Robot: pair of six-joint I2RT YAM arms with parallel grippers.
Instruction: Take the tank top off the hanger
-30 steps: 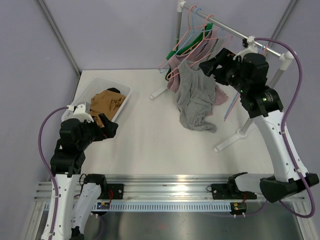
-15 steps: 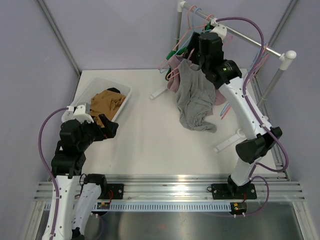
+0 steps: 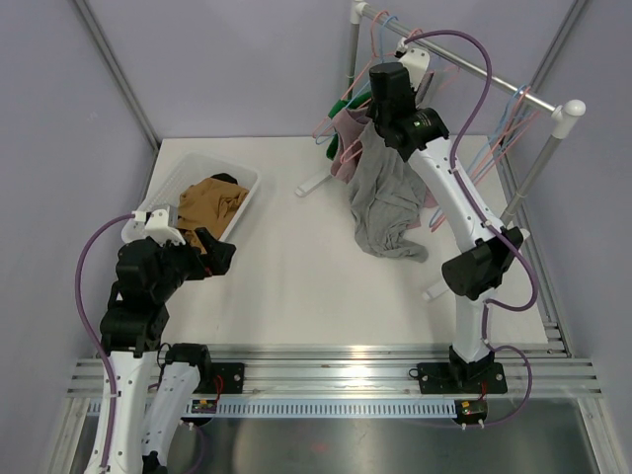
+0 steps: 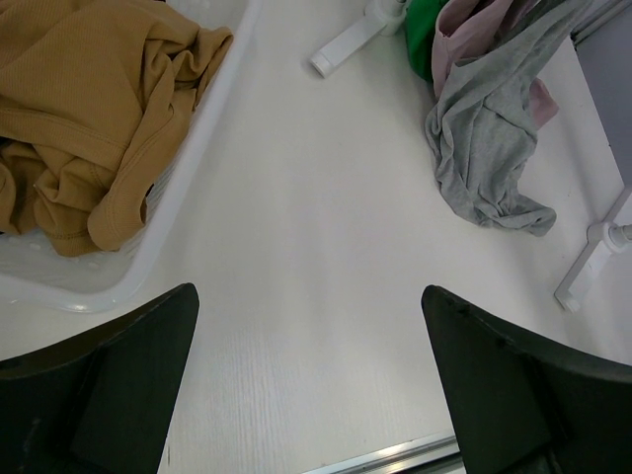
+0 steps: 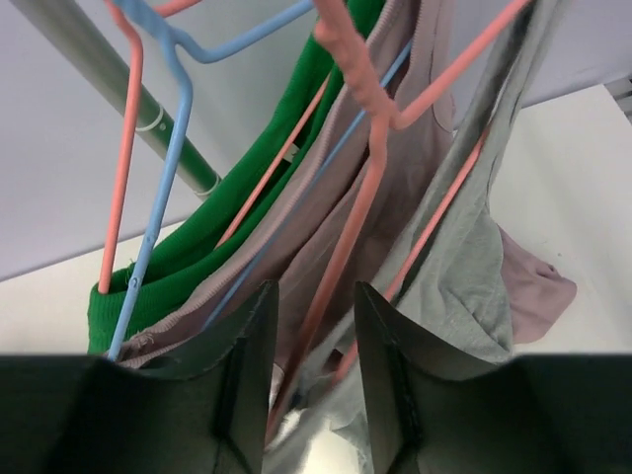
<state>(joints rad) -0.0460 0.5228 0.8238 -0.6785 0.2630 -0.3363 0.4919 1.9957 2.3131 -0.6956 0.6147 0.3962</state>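
Two grippers are in view. The left gripper (image 3: 219, 255) hangs well above the table (image 3: 286, 267) with its fingers spread wide and nothing between them; it sits just beside the near end of the white bin (image 3: 240, 180), which holds a crumpled tan garment (image 3: 212, 197). The right gripper (image 5: 311, 380) is raised at the clothes rack, just below the rail (image 3: 474, 67), and points into the row of hung garments. Its fingers (image 5: 252, 365) stand narrowly apart, and one arm of the pink hanger (image 5: 370, 158) passes down through the gap together with a fold of cloth – neither pad appears to touch the hanger, though the lowest part of the gap is blurred. The grey tank top (image 3: 385, 197) is on the hanger at the rack: its upper part is draped over the pink hanger to the right of the fingers, and its lower part trails down and lies bunched on the table beside the rack's white foot (image 4: 351, 35). Behind it hangs a mauve garment (image 5: 326, 217), then a green garment (image 5: 197, 247) on the far side. One blue hanger (image 5: 163, 168) hangs among them, crossing in front of the green cloth. The two arms are well apart – the left near the bin, the right at the rack.
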